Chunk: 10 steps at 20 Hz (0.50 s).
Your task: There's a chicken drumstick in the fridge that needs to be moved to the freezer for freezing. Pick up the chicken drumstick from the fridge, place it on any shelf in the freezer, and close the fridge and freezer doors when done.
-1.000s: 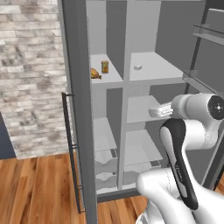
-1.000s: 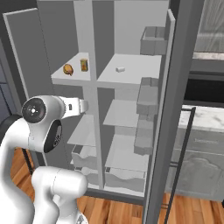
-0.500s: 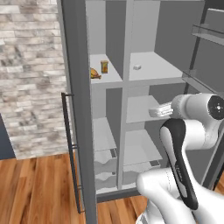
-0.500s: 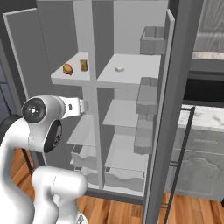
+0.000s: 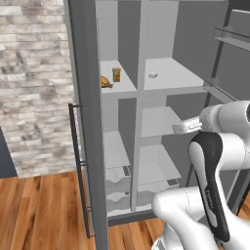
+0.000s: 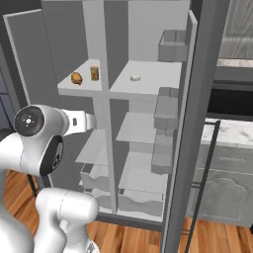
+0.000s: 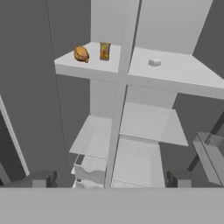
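The chicken drumstick (image 5: 106, 82) (image 6: 76, 78) (image 7: 81, 54) lies on the upper shelf (image 7: 94, 65) of the narrower left compartment, the fridge (image 5: 119, 146), beside a small orange-yellow carton (image 7: 104, 51). The wider freezer compartment (image 5: 171, 122) is to the right of the divider. Both dark grey doors stand open: the narrow one (image 5: 83, 122) on the left, the wide one (image 6: 207, 99) on the right. My gripper (image 7: 111, 181) is open and holds nothing. It hangs in front of the appliance, well below and short of the drumstick's shelf.
A small white object (image 5: 153, 74) sits on the freezer's upper shelf. Pale door bins (image 6: 165, 108) line the wide door. Drawers (image 7: 92, 168) fill the bottom of both compartments. A brick wall (image 5: 34, 88) is on the left, and a counter (image 6: 232, 133) on the right.
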Motion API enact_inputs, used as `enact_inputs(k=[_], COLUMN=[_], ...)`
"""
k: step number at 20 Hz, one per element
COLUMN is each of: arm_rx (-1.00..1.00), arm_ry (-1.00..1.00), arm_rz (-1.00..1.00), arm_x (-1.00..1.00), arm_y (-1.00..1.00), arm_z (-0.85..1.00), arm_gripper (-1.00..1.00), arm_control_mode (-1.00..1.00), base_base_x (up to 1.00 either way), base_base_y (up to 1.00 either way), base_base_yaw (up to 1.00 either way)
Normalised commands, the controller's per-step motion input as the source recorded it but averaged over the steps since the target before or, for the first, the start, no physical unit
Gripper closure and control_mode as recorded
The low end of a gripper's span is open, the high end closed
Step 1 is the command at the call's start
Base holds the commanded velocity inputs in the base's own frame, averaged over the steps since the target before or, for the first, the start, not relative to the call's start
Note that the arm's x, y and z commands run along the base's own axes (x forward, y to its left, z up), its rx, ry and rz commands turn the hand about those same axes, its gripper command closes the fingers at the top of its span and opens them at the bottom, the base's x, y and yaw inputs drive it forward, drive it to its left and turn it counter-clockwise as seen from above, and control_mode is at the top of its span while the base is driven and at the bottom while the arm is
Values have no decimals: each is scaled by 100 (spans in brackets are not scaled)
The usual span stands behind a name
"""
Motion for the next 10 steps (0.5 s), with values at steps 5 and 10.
enact_inputs(k=[5,10], arm_rx=[0,0], arm_ry=[0,-2], arm_rz=[0,0], arm_x=[-15,0], arm_y=[0,0], arm_z=[-11,-19], arm_gripper=[-100,-100], arm_control_mode=[-100,100], base_base_x=[0,0], base_base_y=[0,0], base_base_yaw=[0,0])
